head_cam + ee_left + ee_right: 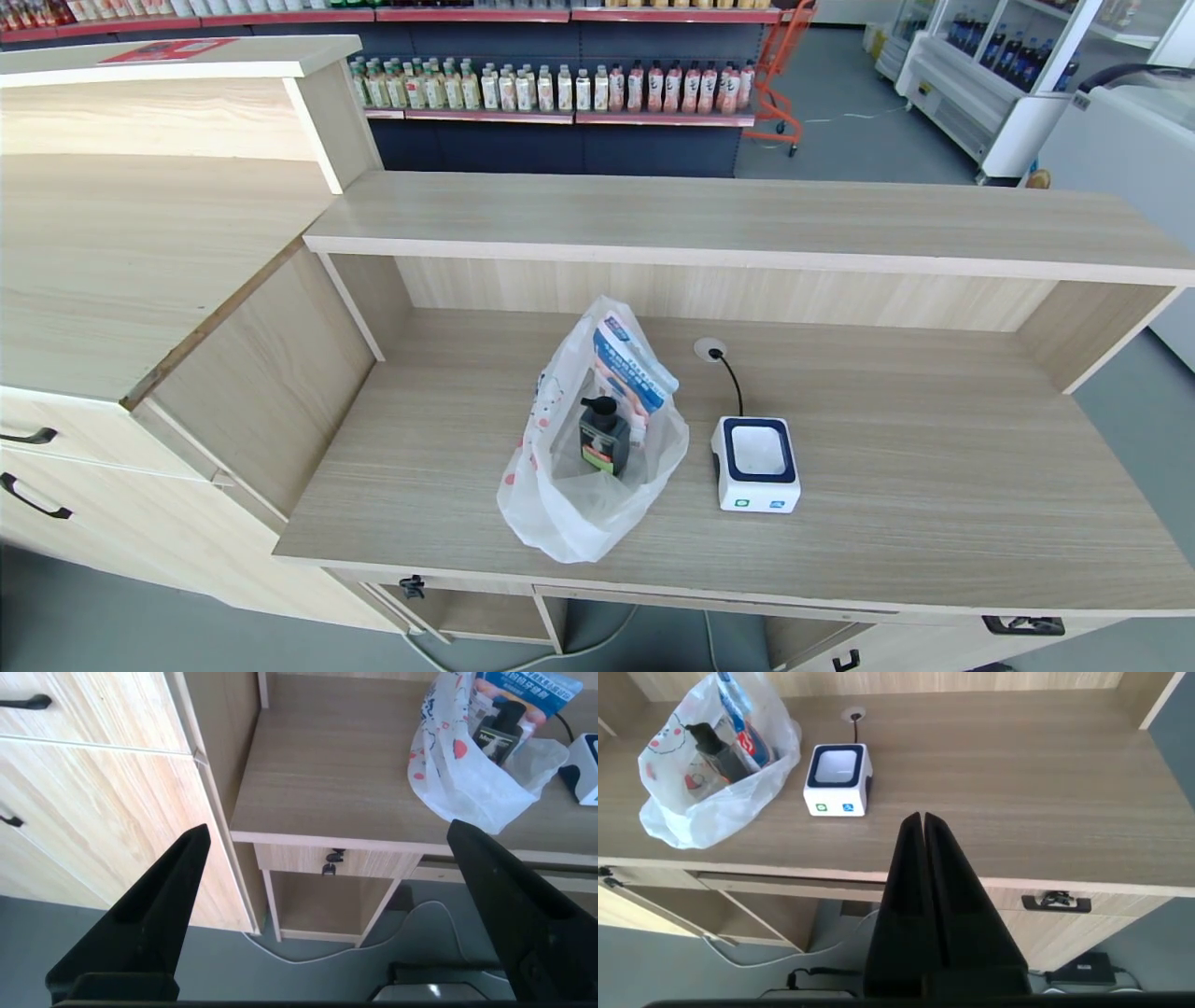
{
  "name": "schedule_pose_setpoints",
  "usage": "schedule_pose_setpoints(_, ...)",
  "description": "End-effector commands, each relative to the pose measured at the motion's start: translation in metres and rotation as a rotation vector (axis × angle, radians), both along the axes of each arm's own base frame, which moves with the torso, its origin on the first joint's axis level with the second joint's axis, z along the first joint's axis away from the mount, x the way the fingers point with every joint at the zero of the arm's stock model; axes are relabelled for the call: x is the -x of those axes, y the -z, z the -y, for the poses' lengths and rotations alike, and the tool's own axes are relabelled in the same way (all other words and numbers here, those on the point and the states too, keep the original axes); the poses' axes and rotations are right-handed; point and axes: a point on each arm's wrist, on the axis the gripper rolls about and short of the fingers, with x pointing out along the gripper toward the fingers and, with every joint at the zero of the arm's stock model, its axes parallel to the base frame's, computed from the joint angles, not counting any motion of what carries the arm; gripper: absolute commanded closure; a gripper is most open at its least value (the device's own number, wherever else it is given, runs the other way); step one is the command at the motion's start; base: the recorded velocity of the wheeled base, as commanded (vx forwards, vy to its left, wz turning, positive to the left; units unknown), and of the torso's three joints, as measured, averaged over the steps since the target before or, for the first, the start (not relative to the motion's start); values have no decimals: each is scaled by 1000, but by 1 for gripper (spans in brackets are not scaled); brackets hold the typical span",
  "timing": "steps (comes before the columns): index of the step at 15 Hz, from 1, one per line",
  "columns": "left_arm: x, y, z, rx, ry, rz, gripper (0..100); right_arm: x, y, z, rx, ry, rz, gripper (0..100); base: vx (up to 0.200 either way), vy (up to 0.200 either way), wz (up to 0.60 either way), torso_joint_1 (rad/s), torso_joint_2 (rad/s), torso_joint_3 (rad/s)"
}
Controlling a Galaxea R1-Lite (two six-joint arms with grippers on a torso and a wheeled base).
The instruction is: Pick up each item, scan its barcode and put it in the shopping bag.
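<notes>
- The shopping bag (579, 467), white plastic with small red prints, stands open near the middle of the counter (934, 485).
- A dark pump bottle (604, 437) stands upright inside the bag. A blue-and-white pouch (630, 369) leans behind it at the bottle's 1 o'clock, its top poking out of the bag's mouth.
- The scanner (756, 464), a white box with a dark-rimmed window on top, sits at the bag's 3 o'clock, just beside it. I cannot tell whether the plastic touches it.
- A black cable (731, 378) runs from the scanner's back toward 11 o'clock and into a round port in the counter.
- The left gripper (329, 833) hangs out in front of the counter's near left corner, higher than the top, roughly at the bag's 7 o'clock.
- Its fingers (159, 915) are spread wide with nothing between them. The bag lies well apart from them, down on the counter.
- The right gripper (922, 819) hangs in front of the counter's near edge, roughly at the scanner's 5 o'clock.
- Its fingers (915, 905) are pressed flat together and hold nothing. The scanner and the bag both lie well apart from them, farther in on the counter.
- Beyond the counter, at 12 o'clock, store shelves (560, 89) carry rows of drink bottles.
</notes>
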Motion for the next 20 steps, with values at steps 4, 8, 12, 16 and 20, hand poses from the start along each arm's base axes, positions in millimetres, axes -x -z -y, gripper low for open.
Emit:
schedule_pose_setpoints(4, 0, 0, 0, -3, 0, 1, 0, 0, 0, 0, 0, -3, -4, 100, 0, -200, 0, 4, 0, 1)
schedule_pose_setpoints(8, 0, 0, 0, 4, 0, 0, 0, 0, 0, 0, 0, -1, -4, 100, 0, -150, 0, 4, 1, 3)
schedule_pose_setpoints(12, 0, 0, 0, 3, 0, 0, 0, 0, 0, 0, -2, 0, -4, 100, 50, 0, 0, 1, 1, -2)
schedule_pose_setpoints(16, 0, 0, 0, 3, 0, 0, 0, 0, 0, 0, 0, 0, -4, 100, 200, 0, 0, -1, 4, 0)
schedule_pose_setpoints(20, 0, 0, 0, 3, 0, 0, 0, 0, 0, 0, -2, 0, -4, 100, 200, 0, 0, 7, -5, 0)
